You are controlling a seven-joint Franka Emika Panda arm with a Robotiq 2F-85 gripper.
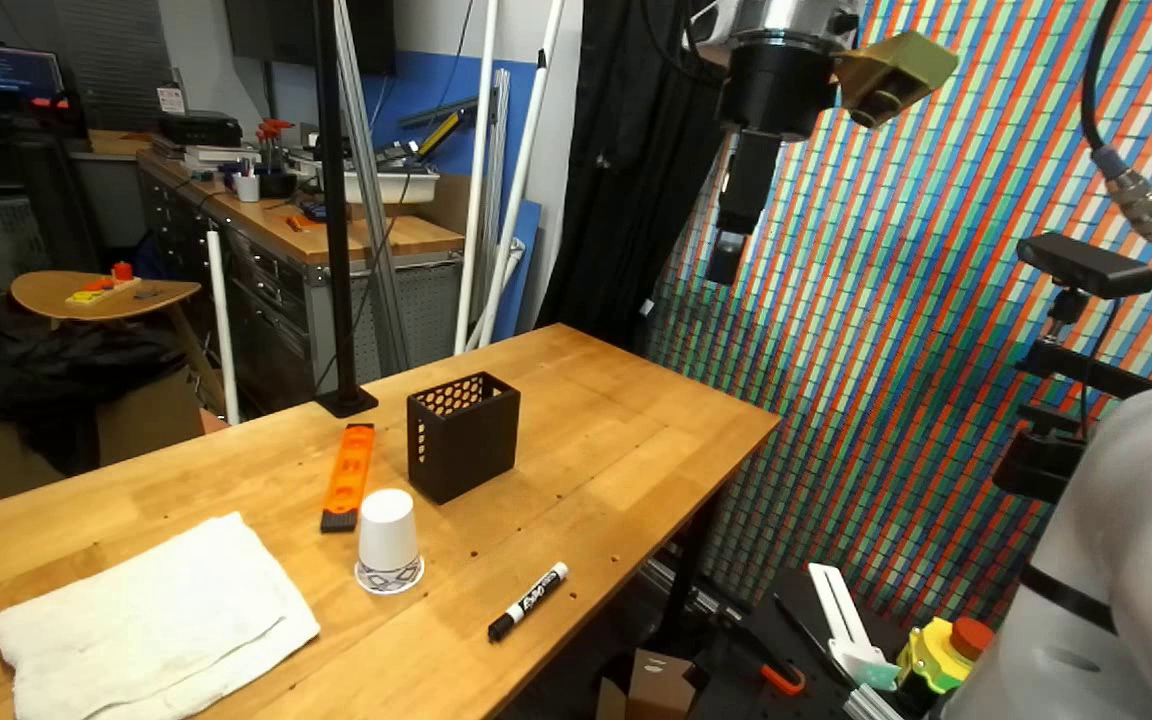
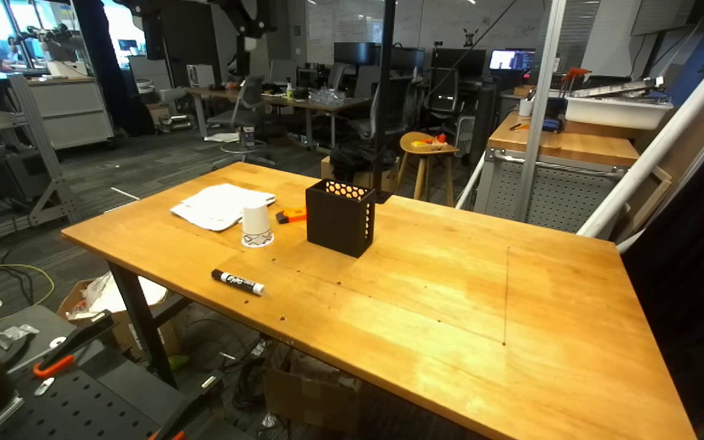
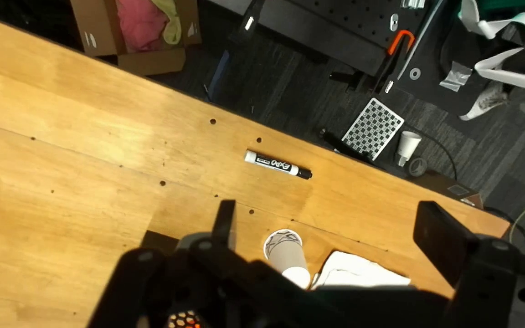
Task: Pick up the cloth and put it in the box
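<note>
The white folded cloth lies flat on the wooden table, in both exterior views [image 1: 151, 620] [image 2: 220, 205]. In the wrist view the cloth [image 3: 358, 269] is partly hidden behind my gripper's body. The black box with honeycomb holes stands upright, open at the top, in both exterior views [image 1: 466, 446] [image 2: 337, 221]. In the wrist view the box [image 3: 158, 241] is mostly hidden behind my left-hand finger. My gripper [image 3: 328, 221] is open, with nothing between its wide-apart fingers. It is high above the table in an exterior view [image 1: 726, 258].
An upside-down white paper cup [image 1: 388, 540] stands between the cloth and the box. An orange level [image 1: 348, 475] lies behind the cup. A black-and-white marker [image 1: 528, 602] lies near the table's edge. A black post [image 1: 341, 250] rises at the far edge behind the box.
</note>
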